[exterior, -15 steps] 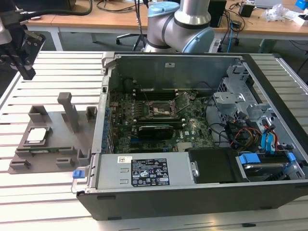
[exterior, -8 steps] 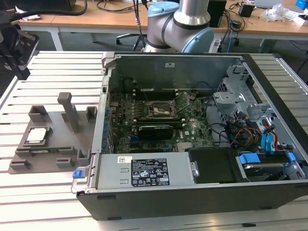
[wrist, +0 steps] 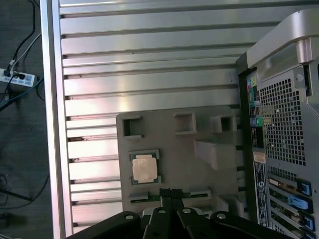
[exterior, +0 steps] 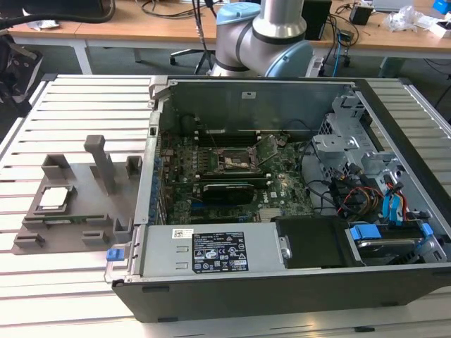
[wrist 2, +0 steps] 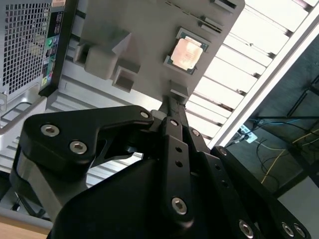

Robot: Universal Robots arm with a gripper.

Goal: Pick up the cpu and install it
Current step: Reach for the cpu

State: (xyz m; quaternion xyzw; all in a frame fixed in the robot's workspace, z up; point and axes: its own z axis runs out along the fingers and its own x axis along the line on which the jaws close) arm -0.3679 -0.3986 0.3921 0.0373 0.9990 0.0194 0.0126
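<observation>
Black two-finger gripper (wrist: 172,192): fingertips pressed together, nothing held. In both wrist views it sits over the rim of a flat grey plastic fixture plate (wrist: 199,124), near the cpu but clear of it; I can't tell whether the tips touch the plate.

The cpu (wrist: 144,168), a small square chip with a pale silvery metal top and a thin dark rim, lies flat and top up in a square pocket of that plate. It's not picked and not installed.

The plate rests on a slatted aluminium table (exterior: 77,98), on the exterior view's left, just beside an open black desktop computer case (exterior: 282,299).

Inside the case there's a green motherboard (exterior: 211,186) with a square black socket frame (exterior: 232,163) near its middle, well apart from the cpu.

Behind the case is the grey-and-blue robot arm base (exterior: 271,35), then long wooden desks (exterior: 106,32) with cables.
</observation>
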